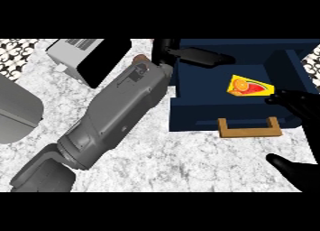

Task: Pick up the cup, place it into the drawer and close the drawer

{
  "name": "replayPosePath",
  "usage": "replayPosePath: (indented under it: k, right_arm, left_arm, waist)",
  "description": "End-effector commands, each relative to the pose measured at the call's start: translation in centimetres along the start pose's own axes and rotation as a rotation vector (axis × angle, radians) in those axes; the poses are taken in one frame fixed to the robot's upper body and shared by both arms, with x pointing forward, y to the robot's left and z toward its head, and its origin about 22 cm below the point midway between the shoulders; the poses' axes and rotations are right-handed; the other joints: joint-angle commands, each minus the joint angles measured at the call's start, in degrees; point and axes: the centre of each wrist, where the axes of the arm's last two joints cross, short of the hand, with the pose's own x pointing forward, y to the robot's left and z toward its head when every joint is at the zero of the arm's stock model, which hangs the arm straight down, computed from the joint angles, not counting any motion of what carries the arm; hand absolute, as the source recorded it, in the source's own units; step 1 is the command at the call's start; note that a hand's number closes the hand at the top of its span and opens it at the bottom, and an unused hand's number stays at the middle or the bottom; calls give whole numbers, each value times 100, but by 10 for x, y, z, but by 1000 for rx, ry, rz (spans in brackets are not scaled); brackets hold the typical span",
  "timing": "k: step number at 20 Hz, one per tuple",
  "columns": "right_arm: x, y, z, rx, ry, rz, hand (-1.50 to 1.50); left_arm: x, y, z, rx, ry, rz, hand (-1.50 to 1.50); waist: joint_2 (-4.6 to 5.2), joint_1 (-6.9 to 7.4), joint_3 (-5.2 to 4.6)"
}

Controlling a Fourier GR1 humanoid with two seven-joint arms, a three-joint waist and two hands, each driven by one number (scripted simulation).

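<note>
Head view, looking down on a marble counter [189, 167]. A navy drawer [209, 106] stands pulled open, and the yellow cup [249, 85] lies inside it, apart from both hands, so placing looks done. The left hand [195, 56] stretches over the drawer's back, fingers straight and holding nothing. The right hand [302, 106], fingers relaxed and also holding nothing, waits just beside the wooden handle [250, 128], likely to push the drawer shut.

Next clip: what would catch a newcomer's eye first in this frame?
The dark blue drawer stands open at upper right, and a bright yellow object with an orange-and-red picture lies inside it. The left forearm crosses the picture's middle diagonally, its robot hand reaching over the drawer's back. The right robot hand shows at the right edge beside the wooden handle.
</note>
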Motion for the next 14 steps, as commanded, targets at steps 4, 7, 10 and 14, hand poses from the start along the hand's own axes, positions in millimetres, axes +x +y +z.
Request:
replayPosePath:
  k: [4,7,10,14]
  right_arm:
    - [6,-9,10,136,43,201,150]
    - [15,9,13,140,72,230,150]
    - [3,5,17,172,114,313,150]
    - [8,12,19,202,171,376,150]
  left_arm:
    - [12,56,3,71,-17,66,-150]
    - [18,72,15,143,3,88,-150]
    - [5,87,44,162,16,77,-150]
    - [9,133,73,182,27,84,-150]
  waist:
    - [-51,249,-4]
    - [-75,270,-6]
    - [-67,310,-2]
    - [-56,263,-3]
